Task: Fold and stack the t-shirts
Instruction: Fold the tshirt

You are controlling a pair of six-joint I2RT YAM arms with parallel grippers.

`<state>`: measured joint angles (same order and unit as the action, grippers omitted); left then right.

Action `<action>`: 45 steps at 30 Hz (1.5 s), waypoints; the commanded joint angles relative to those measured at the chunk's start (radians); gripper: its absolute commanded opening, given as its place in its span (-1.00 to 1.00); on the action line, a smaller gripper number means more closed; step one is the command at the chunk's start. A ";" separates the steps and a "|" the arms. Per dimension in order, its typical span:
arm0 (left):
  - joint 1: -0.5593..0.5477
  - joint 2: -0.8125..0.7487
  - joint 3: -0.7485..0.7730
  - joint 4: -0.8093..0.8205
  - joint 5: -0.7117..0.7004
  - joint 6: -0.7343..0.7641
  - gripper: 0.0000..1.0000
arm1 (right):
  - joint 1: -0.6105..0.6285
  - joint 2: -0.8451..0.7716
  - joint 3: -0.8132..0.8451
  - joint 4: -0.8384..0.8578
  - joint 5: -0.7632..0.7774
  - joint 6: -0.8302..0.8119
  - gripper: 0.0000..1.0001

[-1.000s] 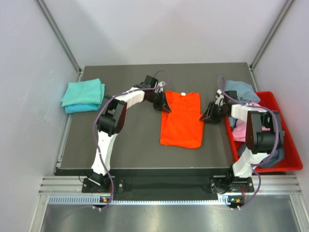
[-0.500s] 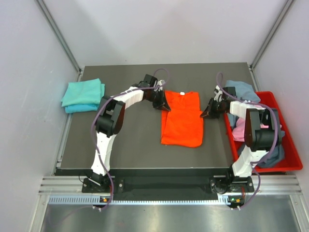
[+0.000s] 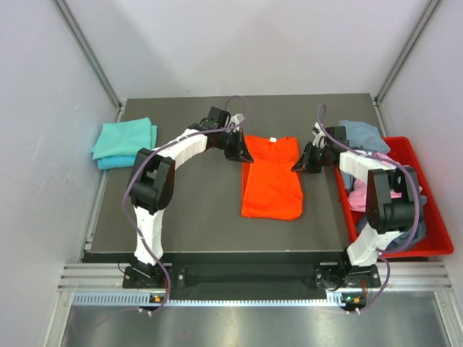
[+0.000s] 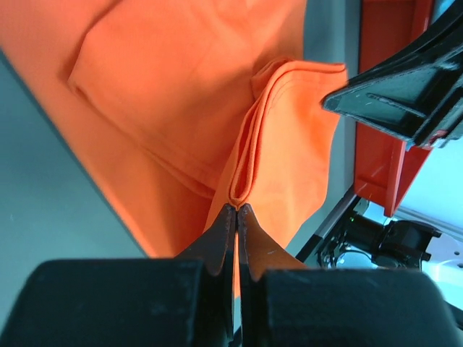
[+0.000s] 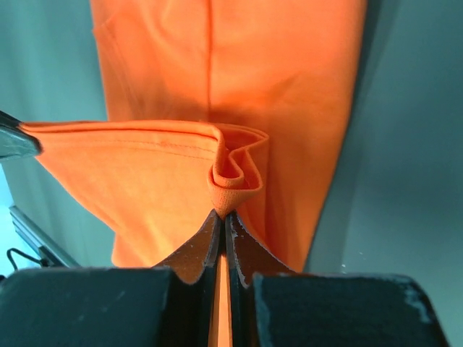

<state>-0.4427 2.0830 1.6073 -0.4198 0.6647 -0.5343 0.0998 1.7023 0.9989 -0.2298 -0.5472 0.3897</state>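
Orange shirt point(image 3: 272, 184): lies flat on the table point(image 3: 188, 210), a little toward 3 o'clock from its centre. It is a long narrow strip running from 12 to 6, with the neck end at 12.
Left gripper point(image 3: 242, 153): pressed together at the shirt's left edge, about a third of the way down from the neck end. In my wrist view a doubled ridge of orange cloth rises from between the tips, so I am pinching the edge, not just resting on it.
Right gripper point(image 3: 298, 165): pressed together at the shirt's right edge, about a third of the way down from the neck end. A small puckered loop of orange cloth is caught between the tips, and the edge between my two grips is raised off the table.
Step in hand: I judge the sides are already folded in, and I am now gripping the edge of the folded-up upper layer, below the free neck end.
Next move: I would lift both grips together, keep them level and evenly apart, and lay the held edge down just below the neck end before letting go. The right pinch looks shallow, so a slow, even pull seems wise.
Teal stack point(image 3: 124, 142): folded shirts piled at the table's 10 o'clock edge. I take this as where the orange one goes once it is folded.
Bin point(image 3: 434, 217): red, beyond the table's 3 o'clock edge, holding a pink shirt point(image 3: 359, 195) and a grey-blue shirt point(image 3: 362, 134), both unfolded.
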 commanded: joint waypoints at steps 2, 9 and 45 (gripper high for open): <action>0.018 -0.077 -0.043 0.006 0.001 0.023 -1.00 | 0.018 -0.032 0.070 0.050 -0.025 0.009 -1.00; 0.041 -0.090 -0.050 -0.016 -0.033 0.036 -1.00 | 0.020 -0.023 0.121 0.061 -0.045 0.028 -1.00; 0.091 -0.322 -0.536 -0.013 0.029 -0.203 0.38 | -0.025 -0.403 -0.474 -0.163 -0.135 0.139 0.17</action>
<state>-0.3431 1.8130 1.1046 -0.4797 0.6613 -0.6857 0.0746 1.3762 0.5541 -0.4088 -0.6346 0.4808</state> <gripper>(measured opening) 0.682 0.582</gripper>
